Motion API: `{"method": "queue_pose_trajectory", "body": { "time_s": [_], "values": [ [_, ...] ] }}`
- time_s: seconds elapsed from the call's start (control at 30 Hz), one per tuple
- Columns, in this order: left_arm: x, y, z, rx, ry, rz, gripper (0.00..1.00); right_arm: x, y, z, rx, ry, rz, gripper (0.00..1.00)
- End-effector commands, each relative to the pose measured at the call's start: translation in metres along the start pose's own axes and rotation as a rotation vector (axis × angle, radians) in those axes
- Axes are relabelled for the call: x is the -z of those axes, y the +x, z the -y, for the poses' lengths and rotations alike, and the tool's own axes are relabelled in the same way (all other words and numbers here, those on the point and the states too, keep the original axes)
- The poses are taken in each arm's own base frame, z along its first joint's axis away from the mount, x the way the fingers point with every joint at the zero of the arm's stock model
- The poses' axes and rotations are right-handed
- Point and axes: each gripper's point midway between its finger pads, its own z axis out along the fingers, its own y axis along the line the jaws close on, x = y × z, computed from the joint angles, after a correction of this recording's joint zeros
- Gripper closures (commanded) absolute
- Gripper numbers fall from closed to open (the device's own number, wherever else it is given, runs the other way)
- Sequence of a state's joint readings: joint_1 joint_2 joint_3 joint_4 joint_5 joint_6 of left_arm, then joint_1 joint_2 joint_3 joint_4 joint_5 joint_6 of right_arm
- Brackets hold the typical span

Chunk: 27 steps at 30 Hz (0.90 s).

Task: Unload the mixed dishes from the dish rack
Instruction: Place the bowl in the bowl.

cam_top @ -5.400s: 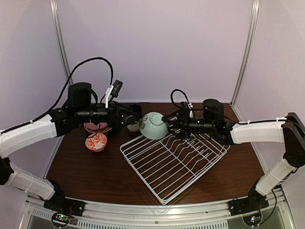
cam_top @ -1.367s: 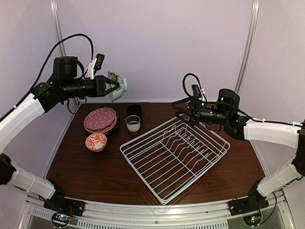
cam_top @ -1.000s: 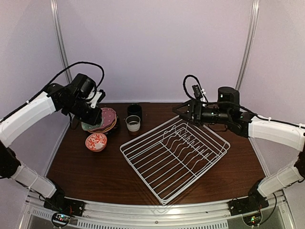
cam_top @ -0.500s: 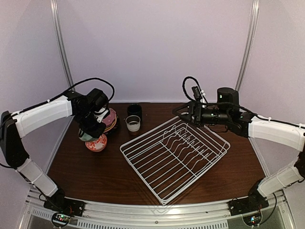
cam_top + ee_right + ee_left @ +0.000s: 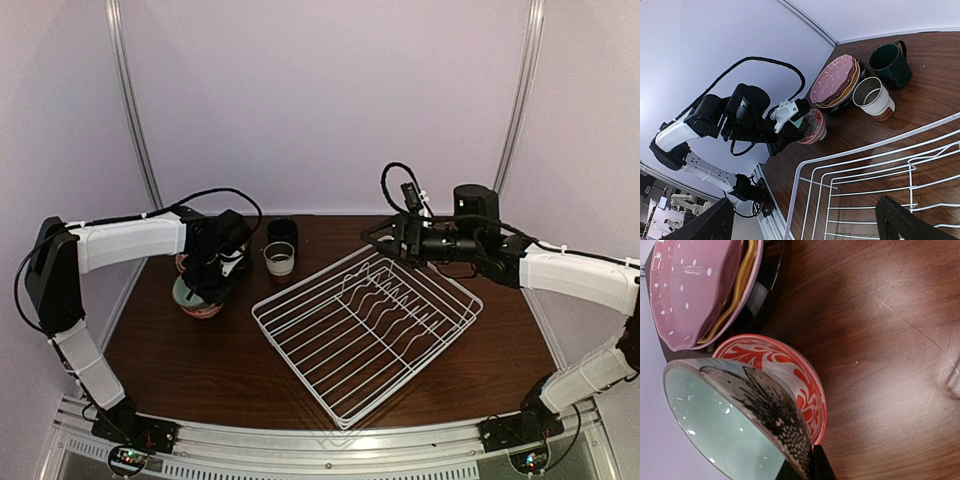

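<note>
Nearly done, I think: no dishes in dish rack [image 5: 365, 330]; plates [image 5: 695, 285], mug [image 5: 890, 62], cup [image 5: 872, 100] out beside it. My left gripper [image 5: 809, 469] pinches pale green bowl [image 5: 725, 430], just over red-and-white bowl [image 5: 785, 365]. My right gripper [image 5: 378, 236] wide open, holding nothing.

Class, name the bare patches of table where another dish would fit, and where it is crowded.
Free: the near-left table between the red-and-white bowl and dish rack; also the strip right of the rack. Crowded: far left, with plates, mug, cup, pale green bowl.
</note>
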<state>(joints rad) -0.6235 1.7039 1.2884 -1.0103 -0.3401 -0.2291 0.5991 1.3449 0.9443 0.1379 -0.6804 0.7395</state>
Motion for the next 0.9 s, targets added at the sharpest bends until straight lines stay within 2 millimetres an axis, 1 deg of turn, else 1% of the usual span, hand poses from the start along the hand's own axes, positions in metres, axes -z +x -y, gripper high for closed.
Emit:
{"method": "queue_pose_trajectory", "body": {
  "time_s": [0.0,0.1,0.27,0.33,0.4,0.5,0.6,0.77,0.87],
  "values": [
    [-0.001,-0.014,-0.014,-0.009,-0.1,0.044,1.0,0.0,-0.005,-0.001,0.004,-0.002,0.008,0.0],
    [-0.007,-0.014,-0.015,-0.023,-0.123,0.027,1.0,0.0,-0.005,-0.001,0.002,-0.004,0.009,0.0],
    [-0.011,-0.014,-0.012,-0.036,-0.115,0.014,1.0,0.0,-0.004,0.0,0.0,0.002,0.008,0.0],
    [-0.012,-0.015,-0.011,-0.041,-0.116,0.012,0.98,-0.001,-0.004,0.0,0.0,0.003,0.008,0.0],
    [-0.012,-0.016,-0.011,-0.041,-0.115,0.013,0.94,-0.001,-0.004,0.001,-0.002,0.004,0.007,0.0],
    [-0.011,-0.016,-0.012,-0.041,-0.114,0.017,0.87,-0.002,-0.004,0.001,-0.003,0.005,0.006,0.0],
    [-0.008,-0.018,-0.01,-0.044,-0.109,0.024,0.76,-0.002,-0.004,0.002,-0.002,0.006,0.005,0.0],
    [-0.006,-0.018,-0.012,-0.045,-0.117,0.024,0.69,-0.002,-0.003,0.003,-0.005,0.008,0.004,0.0],
    [0.0,-0.019,-0.011,-0.049,-0.123,0.029,0.63,-0.001,-0.003,0.002,-0.001,0.007,0.005,0.0]
  ]
}}
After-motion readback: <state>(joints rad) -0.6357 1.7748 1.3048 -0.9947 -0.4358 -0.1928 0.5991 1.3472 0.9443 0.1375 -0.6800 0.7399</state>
